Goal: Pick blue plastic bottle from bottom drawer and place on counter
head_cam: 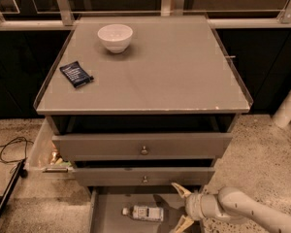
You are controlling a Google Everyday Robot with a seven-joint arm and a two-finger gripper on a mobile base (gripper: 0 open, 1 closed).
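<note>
The reach for the grasp appears to be in hand. The tool [178,208] hangs over the 3 o'clock side of the bottom drawer [106,215], spread wide and holding nothing. The bottle [144,212] lies on its side in the drawer, just beside the tool at its 9 o'clock, untouched. The next move likely calls for straddling the bottle, then closing. Beyond, the bench [184,81] carries a packet [76,74] and a bowl [115,37].

Blue plastic bottle [143,213] lies in bottom drawer [108,218], hand [179,207] just to its right.
</note>
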